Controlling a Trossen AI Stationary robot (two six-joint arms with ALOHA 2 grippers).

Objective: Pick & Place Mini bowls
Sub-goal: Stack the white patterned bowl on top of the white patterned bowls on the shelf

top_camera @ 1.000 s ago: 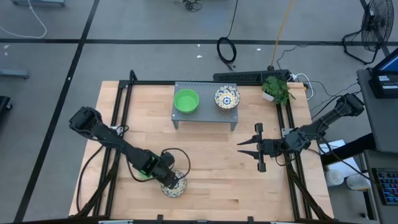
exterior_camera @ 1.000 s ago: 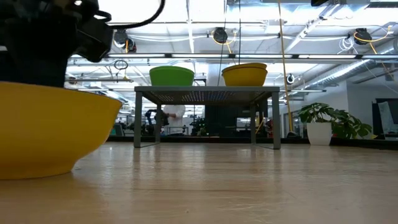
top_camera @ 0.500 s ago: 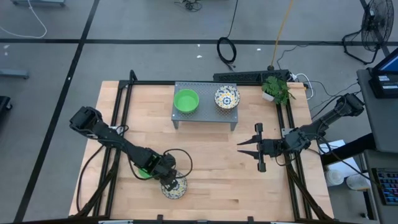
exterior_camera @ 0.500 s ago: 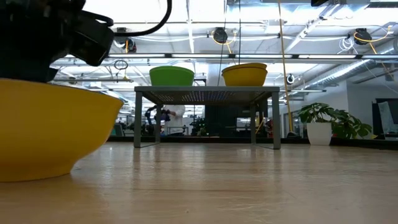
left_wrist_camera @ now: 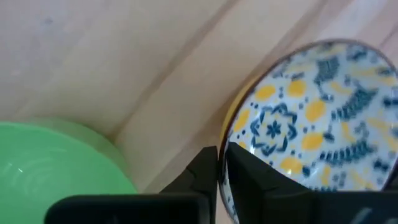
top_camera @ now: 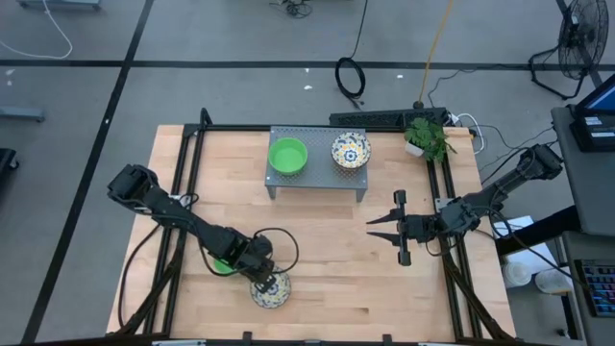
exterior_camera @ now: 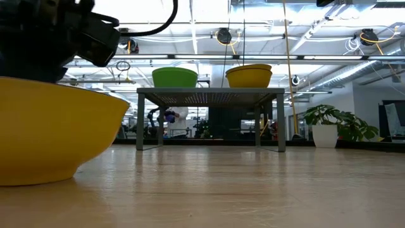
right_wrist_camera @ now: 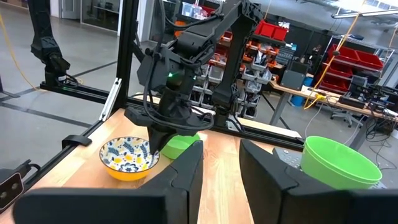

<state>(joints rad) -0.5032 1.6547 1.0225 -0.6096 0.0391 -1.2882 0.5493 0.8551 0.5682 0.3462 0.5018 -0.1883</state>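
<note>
Left gripper [top_camera: 261, 282]: down at the near edge of the table, its two dark fingers [left_wrist_camera: 205, 168] pinched onto the rim of a floral mini bowl [top_camera: 270, 289], one finger inside the wall and one outside.
Held floral bowl: white inside with blue-and-yellow flowers, yellow outside; it sits on the wooden table [top_camera: 327, 250], bulking large at the near left in the low view.
Green bowl by the left arm [top_camera: 222, 264]: on the table just beside the floral one, partly hidden under the arm from above; its green rim shows in the left wrist view.
Right gripper [top_camera: 384, 229]: hanging over the right side of the table, well apart from every bowl, fingers parted with nothing between them.
Grey perforated stand [top_camera: 317, 168]: at the far middle of the table.
Bowls on the stand: a plain green mini bowl [top_camera: 287, 156] toward the left, a second floral mini bowl [top_camera: 351, 150] toward the right, apart from one another.
Potted plant [top_camera: 425, 136]: at the far right corner of the table.
Background: a person [exterior_camera: 169, 117] stands far off in the room, seen under the stand in the low view.
</note>
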